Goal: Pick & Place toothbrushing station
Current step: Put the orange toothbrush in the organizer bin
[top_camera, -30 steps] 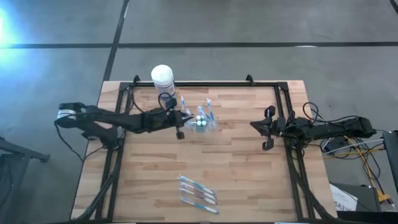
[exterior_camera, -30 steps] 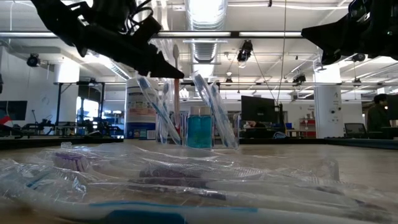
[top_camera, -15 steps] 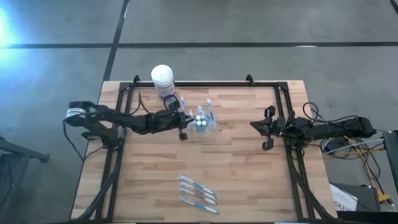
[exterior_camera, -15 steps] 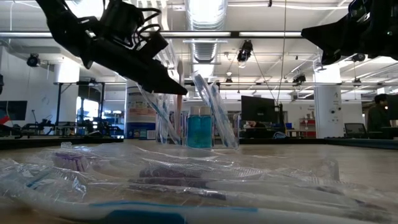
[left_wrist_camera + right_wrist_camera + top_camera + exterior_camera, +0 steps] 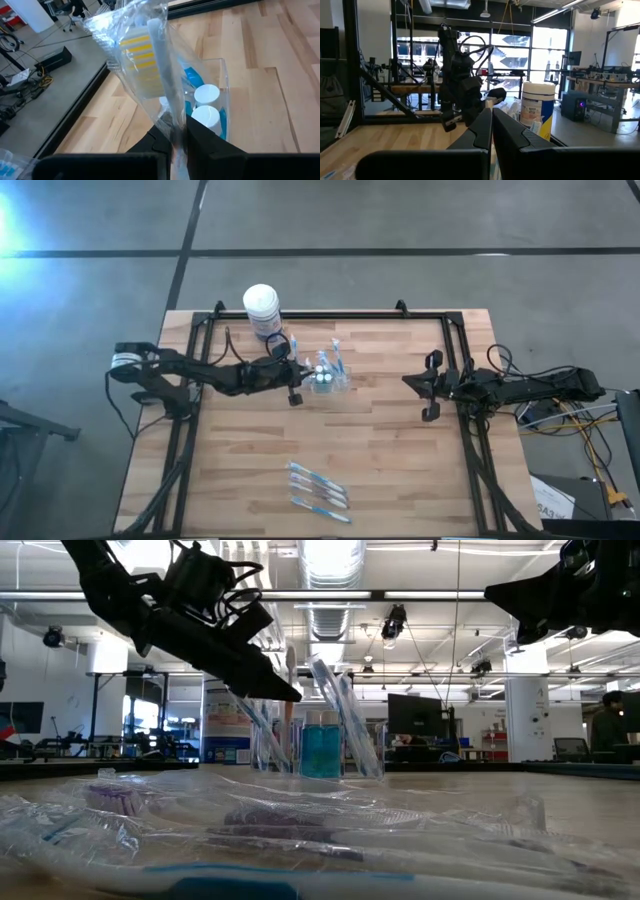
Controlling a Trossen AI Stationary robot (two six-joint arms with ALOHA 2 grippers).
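Landmark: clear plastic cup on the wooden table, toward its far edge, a bit left of centre.

- Left gripper sits just left of the cup, above table level. Its fingers are pinched narrow on a toothbrush in a clear wrapper; the yellow bristle head and pale handle stick up past the fingertips, with the cup right behind and below it in the left wrist view.
- Cup contents: at least three white-capped pieces, blue items, and a few wrapped toothbrushes leaning out over the rim. In the low view the blue stuff in the cup shows plainly.
- Loose wrapped toothbrushes lie in a small cluster well in front of the cup, near the table's near edge.
- White-lidded tub stands behind and left of the cup, at the table's far edge.
- Right gripper hangs well to the right of the cup, near the table's right side, fingers pressed together, nothing between them.
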